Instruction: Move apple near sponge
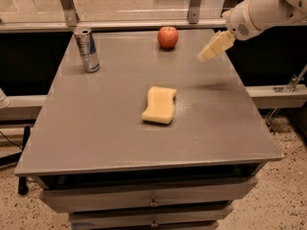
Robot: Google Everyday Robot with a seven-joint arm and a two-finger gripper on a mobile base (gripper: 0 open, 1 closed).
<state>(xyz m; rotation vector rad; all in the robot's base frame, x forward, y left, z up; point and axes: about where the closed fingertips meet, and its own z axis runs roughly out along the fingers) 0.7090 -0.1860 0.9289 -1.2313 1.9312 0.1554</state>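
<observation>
Your gripper hangs above the far right corner, its opening impossible to judge, while the apple sits by the far edge, well apart from the sponge mid-table.

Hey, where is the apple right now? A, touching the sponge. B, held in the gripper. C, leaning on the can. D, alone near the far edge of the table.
D: the apple rests near the far edge of the table, apart from the sponge, the can and the gripper, which hangs in the air to its right in the view.
</observation>
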